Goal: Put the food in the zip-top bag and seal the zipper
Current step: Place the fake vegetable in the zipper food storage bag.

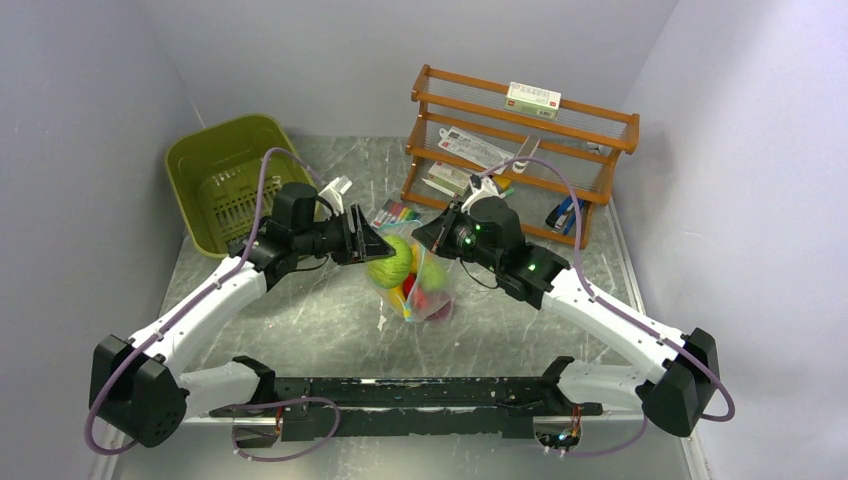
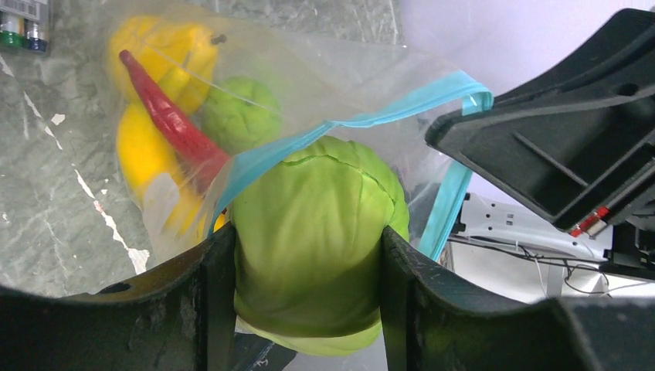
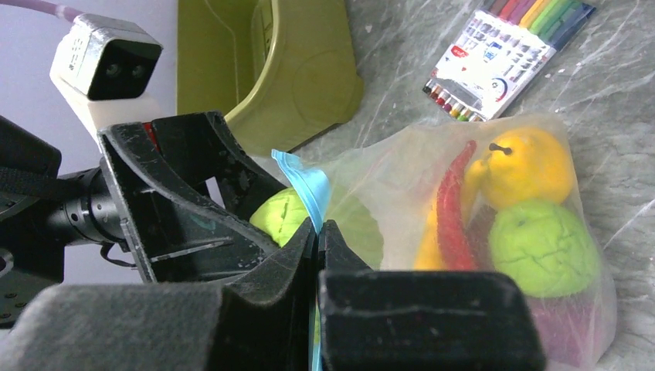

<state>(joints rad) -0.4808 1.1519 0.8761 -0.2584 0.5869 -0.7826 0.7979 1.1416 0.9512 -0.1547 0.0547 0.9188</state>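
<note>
At table [image 1: 300, 330] centre, between 2 arms: zip-top bag [image 3: 402, 174] held upright, mouth sitting between grippers. Left gripper [image 2: 307, 259] grasping 1 pale green round piece [image 2: 309, 201], piece sitting at bag mouth, partly under zipper [image 2: 371, 120]. Right gripper [image 3: 317, 236] pinching zipper strip, fingers clenched. Bag holding red chili [image 2: 174, 127], 2 yellow pieces [image 3: 529, 166], 1 green round piece [image 3: 544, 247]. Marker pack [image 3: 506, 54] lying near bag.
</note>
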